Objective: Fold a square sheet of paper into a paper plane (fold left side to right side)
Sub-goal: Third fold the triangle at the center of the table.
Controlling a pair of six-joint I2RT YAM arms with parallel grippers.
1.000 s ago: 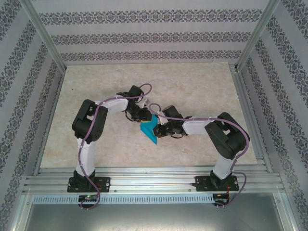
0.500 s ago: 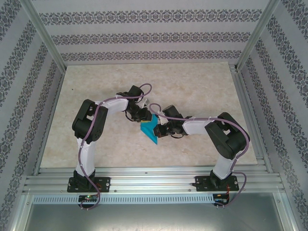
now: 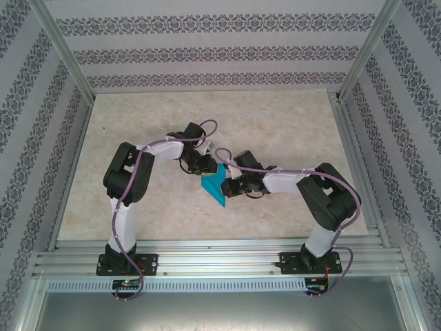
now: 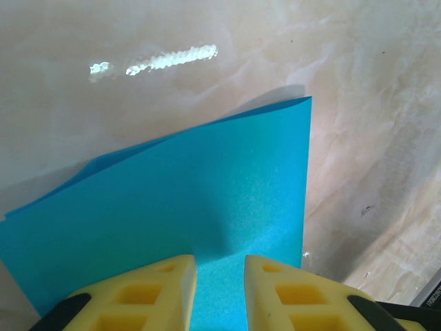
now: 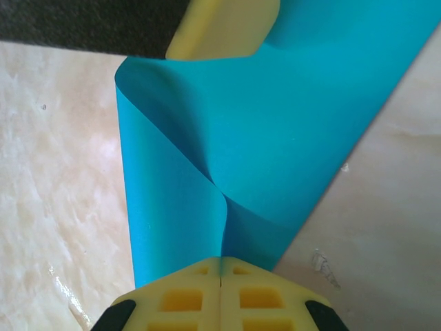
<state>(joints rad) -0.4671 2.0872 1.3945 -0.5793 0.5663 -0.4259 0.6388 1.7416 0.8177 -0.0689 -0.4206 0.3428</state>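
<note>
The square sheet of paper (image 3: pixel 214 185) is turquoise blue and lies mid-table, doubled over on itself. My right gripper (image 5: pixel 220 261) is shut on one edge, and the sheet (image 5: pixel 296 117) curls up from the table into its closed pads. My left gripper (image 4: pixel 220 265) stands over the flat sheet (image 4: pixel 207 179), its yellow jaws a narrow gap apart with paper showing through. One left finger (image 5: pixel 224 27) rests at the far end of the fold. From above, the left gripper (image 3: pixel 208 168) and right gripper (image 3: pixel 228 185) meet at the paper. The paper plane is not finished yet.
The marble-patterned tabletop (image 3: pixel 275 124) stretches around the paper. Aluminium frame rails (image 3: pixel 220 258) run along the near edge, and patterned walls (image 3: pixel 220 52) enclose the back and sides. Both arms bend inward toward the centre.
The right arm's elbow has shifted slightly outward and lower. The paper and both grippers sit almost where they were.
</note>
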